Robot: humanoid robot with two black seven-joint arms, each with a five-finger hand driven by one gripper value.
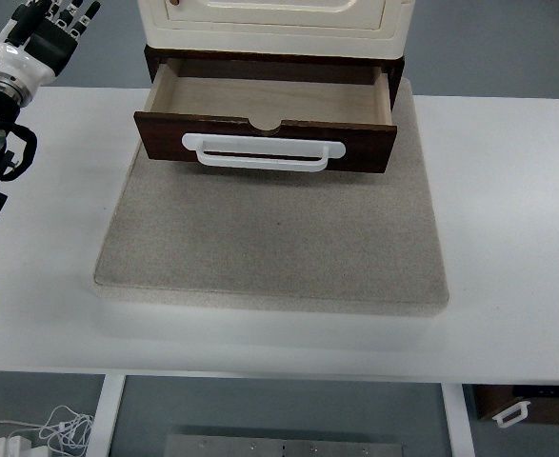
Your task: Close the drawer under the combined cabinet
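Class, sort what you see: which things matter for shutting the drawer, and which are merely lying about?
For the job:
- open drawer
- its white handle
- cream cabinet above
- left hand, at the top left

Lying about:
- white cables on the floor
- small dark box under the table

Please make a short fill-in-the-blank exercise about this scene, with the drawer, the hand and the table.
1. The dark brown wooden drawer under the cream cabinet is pulled ____.
2. The drawer's long handle is ____ in colour.
3. The cabinet stands on a beige square mat on the ____ table.
4. The left hand shows in the picture's upper ____ corner.

Missing words: open; white; white; left
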